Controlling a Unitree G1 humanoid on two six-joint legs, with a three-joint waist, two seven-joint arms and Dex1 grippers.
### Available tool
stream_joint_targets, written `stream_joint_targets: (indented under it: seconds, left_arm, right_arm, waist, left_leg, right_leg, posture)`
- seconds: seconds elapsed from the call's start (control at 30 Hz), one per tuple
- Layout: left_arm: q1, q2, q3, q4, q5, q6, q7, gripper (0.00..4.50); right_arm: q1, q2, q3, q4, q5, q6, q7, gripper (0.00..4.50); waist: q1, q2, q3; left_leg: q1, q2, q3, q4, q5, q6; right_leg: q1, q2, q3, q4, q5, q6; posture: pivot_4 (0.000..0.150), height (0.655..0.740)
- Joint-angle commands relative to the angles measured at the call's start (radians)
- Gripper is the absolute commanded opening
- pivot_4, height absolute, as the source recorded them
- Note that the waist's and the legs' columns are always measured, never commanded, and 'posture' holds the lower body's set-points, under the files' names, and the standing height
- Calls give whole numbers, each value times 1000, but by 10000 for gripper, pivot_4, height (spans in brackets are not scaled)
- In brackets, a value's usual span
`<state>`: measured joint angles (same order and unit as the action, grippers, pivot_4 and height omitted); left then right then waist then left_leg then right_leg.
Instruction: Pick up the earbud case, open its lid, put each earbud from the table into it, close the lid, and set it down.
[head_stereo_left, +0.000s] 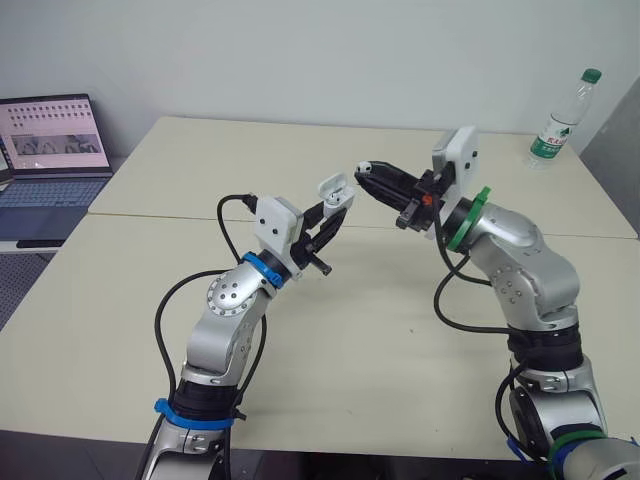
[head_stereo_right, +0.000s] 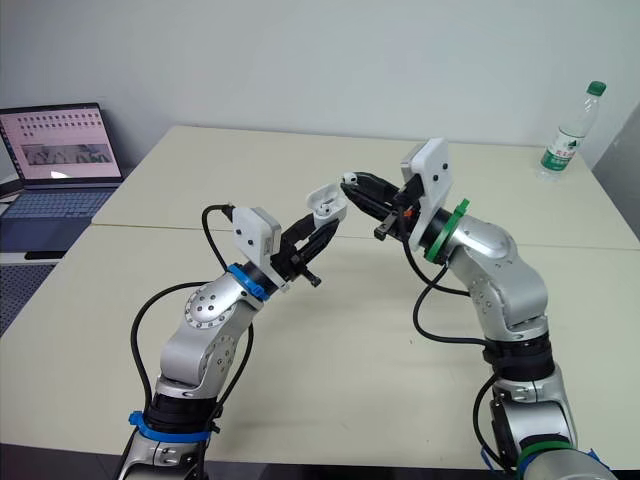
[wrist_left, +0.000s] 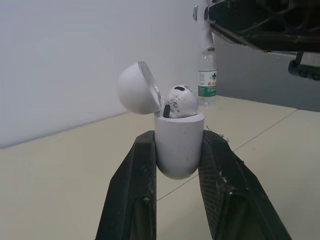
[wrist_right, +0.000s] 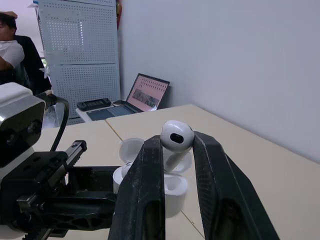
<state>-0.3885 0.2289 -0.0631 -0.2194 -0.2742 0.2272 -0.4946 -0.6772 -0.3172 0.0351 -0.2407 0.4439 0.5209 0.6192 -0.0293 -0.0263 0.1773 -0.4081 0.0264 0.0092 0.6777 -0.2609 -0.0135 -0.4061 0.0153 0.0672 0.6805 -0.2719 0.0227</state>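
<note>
Clerk: Item one, earbud case (wrist_left: 177, 142). Location?

Checker: Lifted off the table (head_stereo_left: 350, 330), clamped by the left gripper (head_stereo_left: 330, 218), whose two fingers press on its lower body from either side. The hold is low, I judge, so that the mouth is free. Its lid (wrist_left: 137, 88) is swung back on the hinge, on the side of the case away from the right arm, so nothing blocks the approach.

Clerk: Contents?

Checker: Entry: first earbud (wrist_left: 179, 101), seated in the case, head showing above the rim. The slot beside it is presumably vacant; I cannot see into it.

Clerk: Item two?

Checker: Entry: second earbud (wrist_right: 176, 136). It is pinched at the head by the right gripper (head_stereo_left: 368, 174), stem pointing down towards the case, just above the open mouth. Whether it touches the case I cannot tell. That grip leaves the stem bare to enter first.

Clerk: Step in hand?

Checker: Insertion of the second earbud, by my judgement. Closing the lid and setting the case down are not yet done.

Clerk: Risk?

Checker: The stem must meet the vacant slot. A tilt could catch the rim or the first earbud.

Clerk: Sundries?

Checker: Two: laptop (head_stereo_left: 50, 150), well apart from the case on the left arm's side, and water bottle (head_stereo_left: 560, 125), well apart from the case on the right arm's side.
</note>
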Motion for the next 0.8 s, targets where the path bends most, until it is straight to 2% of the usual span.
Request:
stream_joint_targets:
  seconds: [0.03, 0.8]
  left_arm:
    - [-14, -7, 0, -28, -22, -1, -10, 7768]
    - [-10, -7, -3, -59, -53, 22, -39, 7768]
  right_arm:
    - [3, 10, 7, -42, -23, -64, -10, 4303]
    - [15, -23, 31, 31, -87, -171, 43, 4303]
  waist:
    - [0, 0, 0]
    - [0, 0, 0]
  left_leg:
    - [0, 0, 0, 0, 0, 0]
    - [0, 0, 0, 0, 0, 0]
  right_leg:
    - [0, 0, 0, 0, 0, 0]
    - [0, 0, 0, 0, 0, 0]
  posture:
    - [1500, 7400]
    - [1500, 7400]
